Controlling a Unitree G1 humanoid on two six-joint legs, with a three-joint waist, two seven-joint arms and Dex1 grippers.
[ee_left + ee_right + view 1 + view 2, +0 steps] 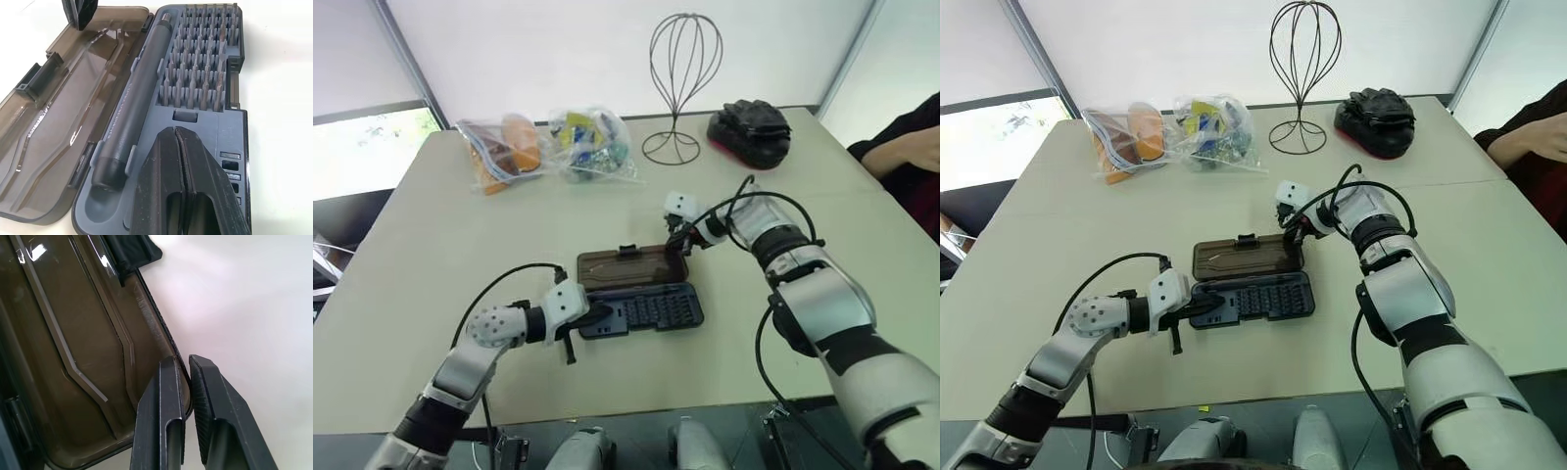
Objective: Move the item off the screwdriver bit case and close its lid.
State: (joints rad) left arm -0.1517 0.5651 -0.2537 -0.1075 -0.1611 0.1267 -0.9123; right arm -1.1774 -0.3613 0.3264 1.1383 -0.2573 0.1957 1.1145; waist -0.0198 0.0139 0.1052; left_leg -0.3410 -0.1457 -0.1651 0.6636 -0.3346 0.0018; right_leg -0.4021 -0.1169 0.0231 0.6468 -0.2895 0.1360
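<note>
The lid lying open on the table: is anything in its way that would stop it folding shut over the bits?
Probably yes. The left gripper, fingers shut, rests on the end of the screwdriver bit case base, where the lid must land. The right gripper pinches the lid's edge.

Screwdriver bit case (646, 309) open near the table's (431, 245) front edge, lid (628, 267) lying flat directly behind its base, two bags (543, 147) at rear left, wire stand (680, 83) rear centre, bulky object (749, 130) rear right
</note>
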